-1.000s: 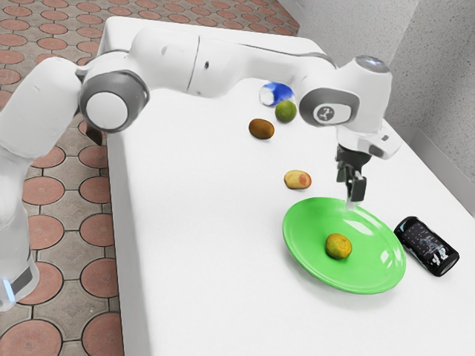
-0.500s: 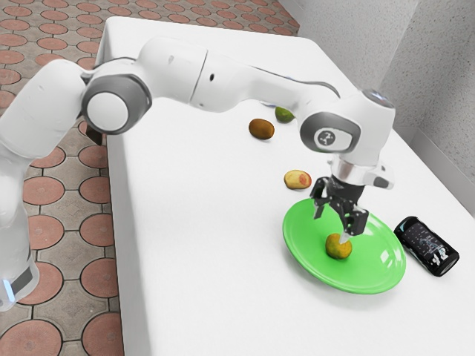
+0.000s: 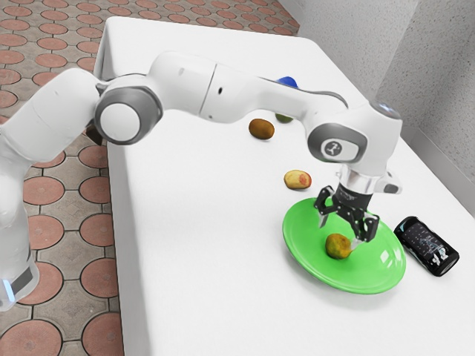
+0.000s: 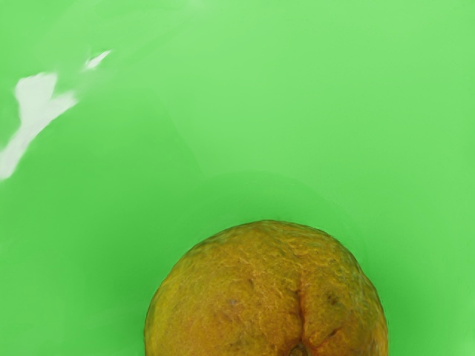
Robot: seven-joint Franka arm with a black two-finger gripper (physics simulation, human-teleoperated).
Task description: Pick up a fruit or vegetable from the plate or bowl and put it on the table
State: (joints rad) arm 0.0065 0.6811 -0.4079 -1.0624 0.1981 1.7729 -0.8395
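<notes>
My gripper (image 3: 341, 231) is low over the green plate (image 3: 308, 247), its two fingers spread apart. An orange-yellow fruit (image 3: 338, 247) lies in the plate, just beneath the fingertips; one finger overlaps its edge on the exterior view's right. Nothing shows it pinched from both sides. From the wrist view, the same fruit (image 4: 260, 289) is close under my hand, with a crease and stem spot on its skin, resting on the green plate (image 4: 297, 111).
On the white table (image 3: 200, 222), a yellow-red fruit (image 3: 297, 179) lies beside the plate, with a brown fruit (image 3: 261, 129) farther off. Beyond it are a partly hidden green fruit (image 3: 283, 117) and blue object (image 3: 287, 82). A black phone-like object (image 3: 427, 245) lies near the plate's other side.
My hand has come down over the plate and turned, so both spread fingers now show apart. Over the last half second it moved slightly lower and toward the exterior view's right. The fruit has stayed put.
</notes>
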